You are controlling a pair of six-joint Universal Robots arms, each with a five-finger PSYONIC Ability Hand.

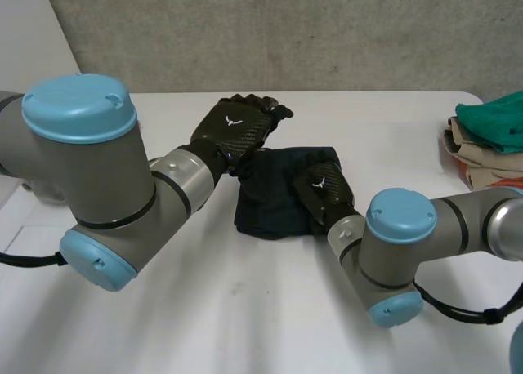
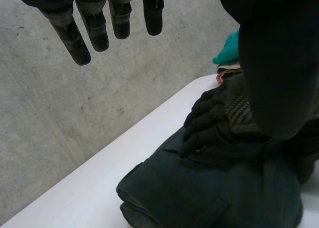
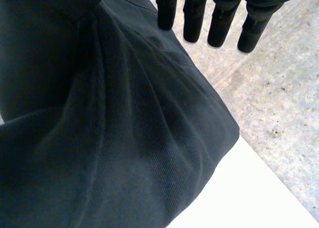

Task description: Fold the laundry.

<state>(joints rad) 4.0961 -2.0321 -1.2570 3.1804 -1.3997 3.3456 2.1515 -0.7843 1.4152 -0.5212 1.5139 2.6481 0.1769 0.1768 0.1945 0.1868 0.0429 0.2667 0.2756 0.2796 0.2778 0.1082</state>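
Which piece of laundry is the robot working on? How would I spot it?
In the middle of the white table lies a folded dark garment. The right hand rests flat on it. Unlike the teal and beige pile at the table's right edge, it is nearly black.

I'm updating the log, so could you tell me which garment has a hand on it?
The dark garment in the middle: the right hand rests on it. The green garment and tan garment sit stacked to the right, untouched.
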